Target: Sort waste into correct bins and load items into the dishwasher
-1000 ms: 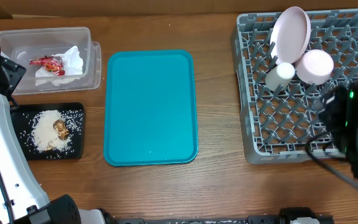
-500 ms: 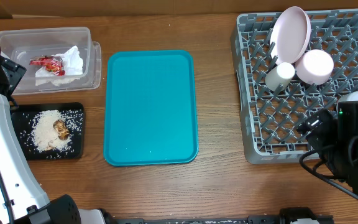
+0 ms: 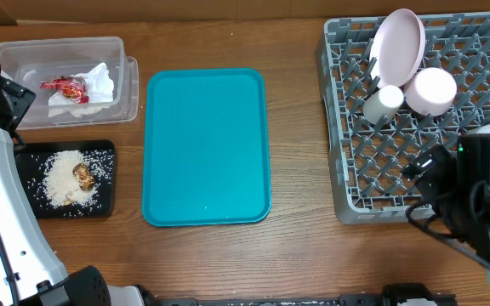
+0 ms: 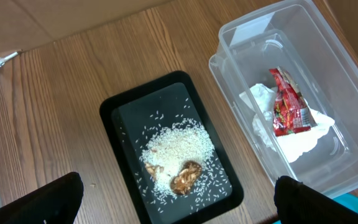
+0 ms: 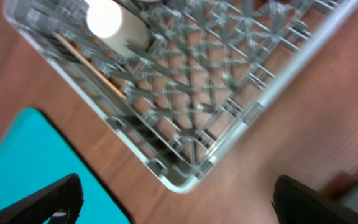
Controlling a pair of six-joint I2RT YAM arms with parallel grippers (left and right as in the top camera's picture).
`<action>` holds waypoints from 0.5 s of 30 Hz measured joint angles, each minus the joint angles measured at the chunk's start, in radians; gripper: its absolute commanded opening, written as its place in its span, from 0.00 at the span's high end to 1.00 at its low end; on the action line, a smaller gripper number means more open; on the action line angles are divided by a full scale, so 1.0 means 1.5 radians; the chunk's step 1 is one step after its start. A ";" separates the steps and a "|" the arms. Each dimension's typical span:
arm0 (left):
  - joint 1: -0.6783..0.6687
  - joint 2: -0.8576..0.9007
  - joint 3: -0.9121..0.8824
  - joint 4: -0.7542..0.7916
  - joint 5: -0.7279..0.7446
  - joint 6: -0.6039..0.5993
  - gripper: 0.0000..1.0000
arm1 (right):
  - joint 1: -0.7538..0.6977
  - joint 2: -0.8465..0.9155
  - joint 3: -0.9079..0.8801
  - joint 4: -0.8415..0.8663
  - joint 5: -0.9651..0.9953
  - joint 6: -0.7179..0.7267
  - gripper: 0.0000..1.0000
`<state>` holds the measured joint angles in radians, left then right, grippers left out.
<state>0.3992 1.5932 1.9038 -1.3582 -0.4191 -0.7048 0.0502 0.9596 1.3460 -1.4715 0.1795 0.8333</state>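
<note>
Overhead, teal tray [image 3: 207, 146] sat mid-worktop [image 3: 296, 255], pink plate [image 3: 398, 44] leaned in the grey rack [image 3: 373, 183] — left jaws spread above the rice tray [image 4: 129, 118], right jaws spread likewise.

Brown wooden worktop [image 3: 296, 127]. Carries a teal tray [image 3: 207, 146] at the centre, a clear plastic bin [image 3: 24, 64] at far left, a black tray [image 3: 107, 170] just in front of that bin, and a grey dish rack [image 3: 373, 170] at right.
</note>
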 measured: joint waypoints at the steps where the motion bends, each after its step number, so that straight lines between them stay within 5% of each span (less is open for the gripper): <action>1: 0.000 0.000 0.000 0.000 0.000 0.000 0.00 | 0.000 -0.017 -0.017 0.022 -0.001 0.001 0.00; 15: 0.000 0.000 0.000 0.000 0.000 0.000 0.00 | -0.008 -0.331 -0.516 0.639 -0.168 -0.233 0.00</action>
<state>0.3992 1.5936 1.9038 -1.3586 -0.4194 -0.7048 0.0376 0.4629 0.5720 -0.5137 -0.0723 0.4831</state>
